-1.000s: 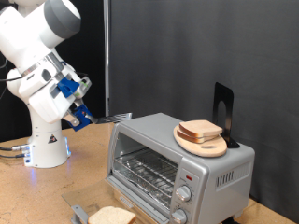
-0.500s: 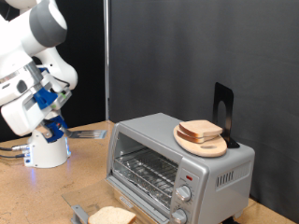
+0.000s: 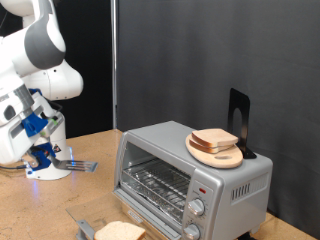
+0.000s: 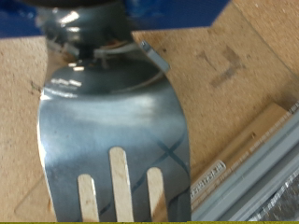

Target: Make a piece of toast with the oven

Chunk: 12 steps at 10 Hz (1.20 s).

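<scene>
The silver oven [image 3: 190, 172] stands at the exterior view's right with its glass door [image 3: 88, 226] folded down. A pale slice, the piece of toast [image 3: 118, 232], lies at the bottom edge in front of the oven opening. My gripper [image 3: 45, 152] hangs low at the exterior view's left, near the robot base, well away from the oven. It is shut on the handle of a metal slotted spatula [image 3: 76, 164]. The spatula blade [image 4: 117, 121] fills the wrist view and carries nothing, with the wooden tabletop under it.
On the oven's roof sits a round wooden plate [image 3: 220, 156] with two more bread slices [image 3: 214, 139] on it, and a black stand [image 3: 238, 115] behind. The white robot base [image 3: 50, 160] stands on the wooden table [image 3: 40, 205]. A grey metal edge [image 4: 266, 168] shows in the wrist view.
The arm has swung left and down in the exterior view, carrying the spatula away from the oven's top corner to low beside the robot base.
</scene>
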Motion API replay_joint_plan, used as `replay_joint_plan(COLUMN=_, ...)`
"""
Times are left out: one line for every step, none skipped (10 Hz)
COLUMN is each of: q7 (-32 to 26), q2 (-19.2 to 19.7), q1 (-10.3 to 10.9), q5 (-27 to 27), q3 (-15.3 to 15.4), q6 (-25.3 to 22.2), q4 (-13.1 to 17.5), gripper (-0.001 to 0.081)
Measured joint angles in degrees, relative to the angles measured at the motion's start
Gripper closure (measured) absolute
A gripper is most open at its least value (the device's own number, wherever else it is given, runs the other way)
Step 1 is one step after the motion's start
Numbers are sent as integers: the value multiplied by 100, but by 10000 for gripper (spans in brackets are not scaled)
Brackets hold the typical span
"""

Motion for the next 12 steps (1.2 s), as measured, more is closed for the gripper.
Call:
replay_joint_plan(q7=0, q2=90, q1=-3, q5=-88, q3=-9, q6=61, q4=-8, gripper=440)
replay_joint_plan(q7=8, q2=171, q1=-3, q5=-158, q3=-10, q6=117, q4=-10, gripper=440)
replay_joint_plan(q7=109, q2=267, q1=-7, q5=-372, q3=-10, q6=180, q4=-13, gripper=440)
replay_joint_plan(q7=306, q2=370, q1=-9, q5=-668, q3=-6, q6=223, q4=-15, gripper=440)
replay_joint_plan(q7=442, q2=473, q1=-9, q5=-858, q3=1, q6=302, q4=-23, gripper=440)
replay_joint_plan(q7=487, q2=576, q1=-9, q5=-933, q3=2, q6=472, q4=-85, gripper=440)
replay_joint_plan(q7=487, q2=663, q1=-7, q5=-951, q3=4, q6=631, q4=-150, gripper=440)
replay_joint_plan(q7=487, q2=753, q1=4, q5=-951, q3=10, q6=777, q4=-212, gripper=440)
replay_joint_plan(q7=487, q2=835, q1=12, q5=-938, q3=27, q6=883, q4=-255, gripper=440)
replay_joint_plan(q7=487, q2=903, q1=18, q5=-912, q3=56, q6=969, q4=-296, gripper=440)
replay_joint_plan(q7=487, q2=961, q1=33, q5=-886, q3=81, q6=1043, q4=-325, gripper=440)
replay_joint_plan(q7=493, q2=1010, q1=39, q5=-850, q3=120, q6=1104, q4=-353, gripper=440)
